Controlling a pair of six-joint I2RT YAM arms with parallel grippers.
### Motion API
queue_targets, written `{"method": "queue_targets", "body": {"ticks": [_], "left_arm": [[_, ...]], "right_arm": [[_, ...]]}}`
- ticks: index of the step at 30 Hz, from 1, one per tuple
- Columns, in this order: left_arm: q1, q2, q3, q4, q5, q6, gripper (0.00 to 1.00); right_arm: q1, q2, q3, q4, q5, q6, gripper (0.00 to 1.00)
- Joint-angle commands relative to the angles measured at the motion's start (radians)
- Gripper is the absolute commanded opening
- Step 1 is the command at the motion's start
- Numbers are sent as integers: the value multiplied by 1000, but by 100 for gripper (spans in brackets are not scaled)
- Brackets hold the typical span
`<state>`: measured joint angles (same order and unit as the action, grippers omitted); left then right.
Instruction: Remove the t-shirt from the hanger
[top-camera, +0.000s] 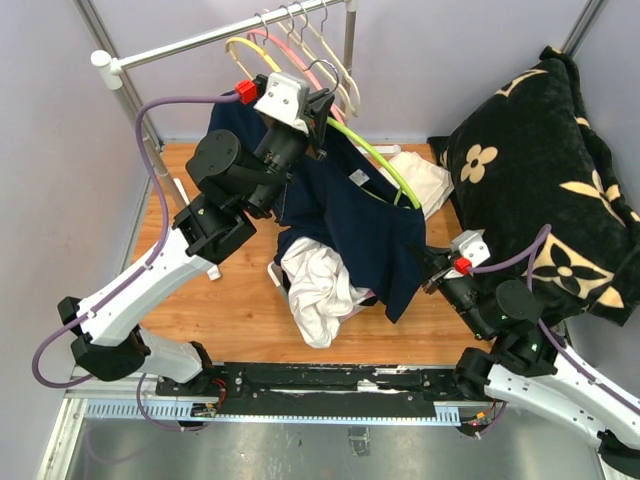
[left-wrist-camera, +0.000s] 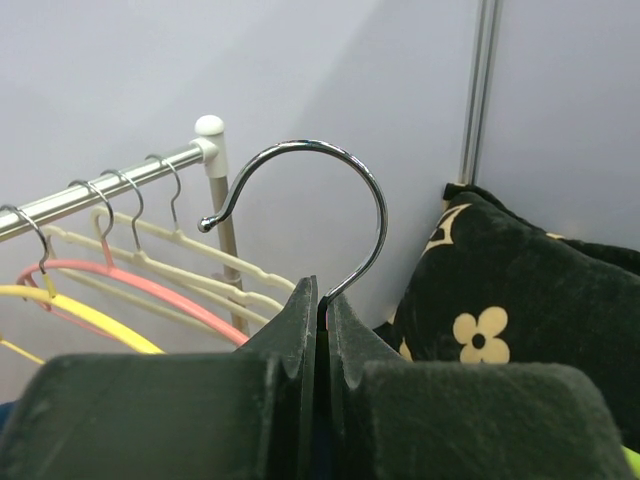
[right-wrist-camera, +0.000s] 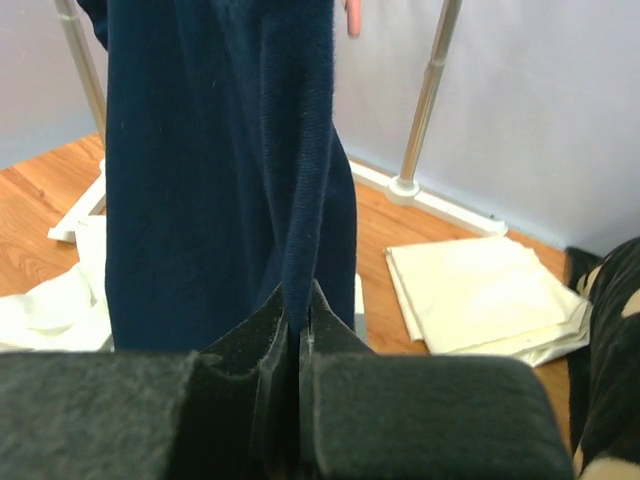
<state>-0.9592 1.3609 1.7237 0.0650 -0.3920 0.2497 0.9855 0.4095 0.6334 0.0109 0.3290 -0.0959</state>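
While my left pincer (left-wrist-camera: 320, 300) is shut on the chrome hook (left-wrist-camera: 330, 180) of the green hanger (top-camera: 375, 160), my right pincer (right-wrist-camera: 300, 310) nips a fold of the navy t-shirt (right-wrist-camera: 220, 170).
I count one t-shirt, draped on that one hanger and slung between my two pincers above mid-surface (top-camera: 230, 300). Four more hangers hang on the rail (top-camera: 200, 40) at 12 o'clock: one yellow, one pink, two cream. Only the top view shows the whole shirt, one white garment (top-camera: 318, 285) crumpled at its 6 o'clock, and one black flowered pillow (top-camera: 530, 170) at 3 o'clock. My left wrist view separates the four rail hooks. Only my right wrist view shows the cloth pinched between closed fingers, with one folded cream cloth (right-wrist-camera: 480, 295) at 4 o'clock.
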Motion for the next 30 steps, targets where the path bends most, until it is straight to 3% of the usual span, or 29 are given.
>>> {"method": "queue_targets", "body": {"ticks": [1,23,25,30], "left_arm": [[-3,1,56,77,-5,11,0],[-2,-31,39,106,21,-27,0],[-4,-32,36,96,32,-32,0],[-3,-64,-43,103,98,-47,0]], "right_arm": [[8,-30,-64,-8,66,63,2],[7,-138,-275,132,252,130,1],[7,-124,-257,124,239,121,11],[7,-79,-180,68,186,83,49]]}}
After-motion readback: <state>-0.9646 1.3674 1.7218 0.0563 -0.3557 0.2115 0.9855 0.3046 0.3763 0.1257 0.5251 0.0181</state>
